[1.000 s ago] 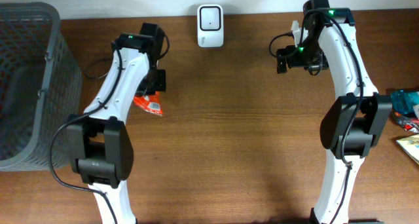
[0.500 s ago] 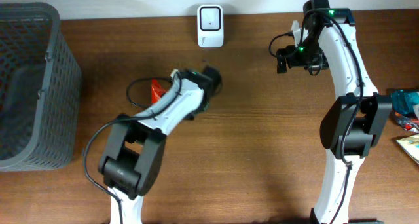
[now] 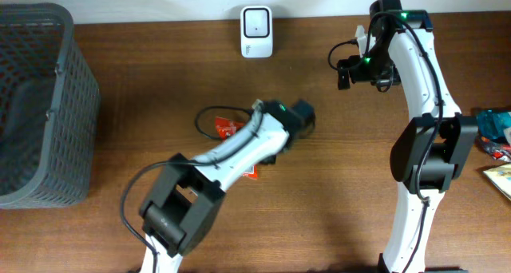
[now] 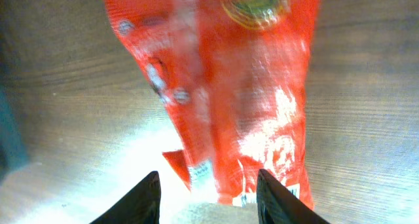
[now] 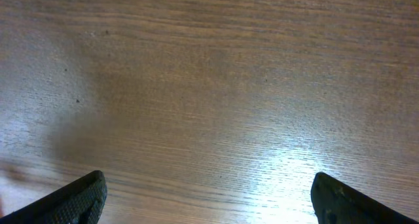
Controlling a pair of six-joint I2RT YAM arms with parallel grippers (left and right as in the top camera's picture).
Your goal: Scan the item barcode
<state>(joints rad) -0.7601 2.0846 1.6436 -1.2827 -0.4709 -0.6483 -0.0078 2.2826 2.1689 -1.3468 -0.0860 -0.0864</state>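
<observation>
There is one red packet (image 4: 222, 86). It is near the middle of the bench (image 3: 319, 217), lower in the frame than the scanner (image 3: 255, 31) and a bit to its left.

From above, the left arm (image 3: 239, 149) lies across the packet. Red shows in two spots, one to the upper left of the arm and one to its lower right. So the packet's long side runs on a slant, from upper left down to lower right.

In the left wrist view the packet is big and blurry. It runs from the top of the frame to the bottom and leans a little. Its wide end is at the top, and a round green and yellow mark (image 4: 255, 0) sits there. The print is too blurry to read.

The left gripper (image 4: 208, 178) has its two fingers apart. The low end of the packet shows between them, and the finger on the right of the frame covers a bit of it.

The right gripper (image 5: 209, 185) is in the upper right of the overhead frame, well away from the packet. Its fingers are wide apart, with only bare wood between them.

There is one white scanner at the top middle, one grey basket (image 3: 80, 81) at the left edge, and two arms. A few small things (image 3: 493, 129) lie at the right edge, cut off by the frame.
</observation>
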